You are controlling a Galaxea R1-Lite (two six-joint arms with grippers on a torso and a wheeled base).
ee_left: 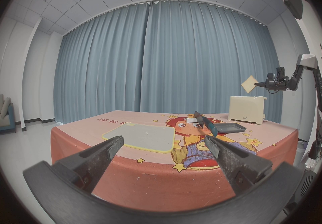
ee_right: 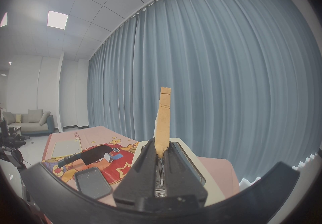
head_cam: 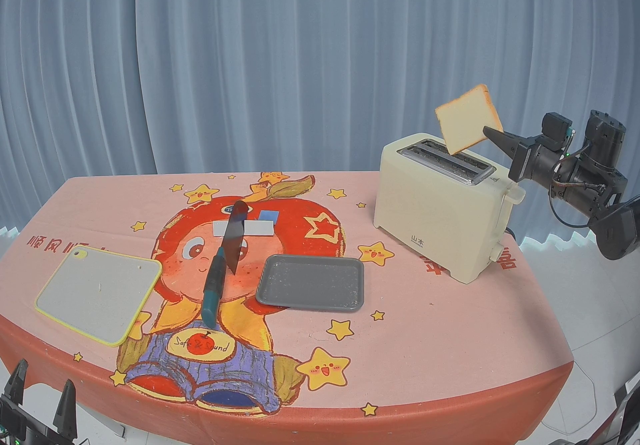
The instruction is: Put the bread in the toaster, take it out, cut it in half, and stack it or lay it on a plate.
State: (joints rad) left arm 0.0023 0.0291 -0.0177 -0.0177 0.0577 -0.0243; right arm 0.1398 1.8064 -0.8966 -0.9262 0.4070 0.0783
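A slice of bread (head_cam: 468,119) hangs tilted in the air just above the slots of the cream toaster (head_cam: 440,206) at the table's right. My right gripper (head_cam: 495,135) is shut on the slice's lower right corner; the right wrist view shows the bread (ee_right: 163,120) edge-on, pinched between the fingers (ee_right: 147,164). A dark knife (head_cam: 224,256) with a teal handle lies mid-table beside the grey plate (head_cam: 311,282). A white cutting board (head_cam: 98,293) with a yellow rim lies at the left. My left gripper (ee_left: 164,147) stands open off the table's front left corner, holding nothing.
The toaster (ee_left: 246,109) stands near the table's right edge, its lever facing right. Small white and blue cards (head_cam: 255,224) lie behind the knife. A blue curtain hangs behind the table. Bare cloth stretches along the table's front.
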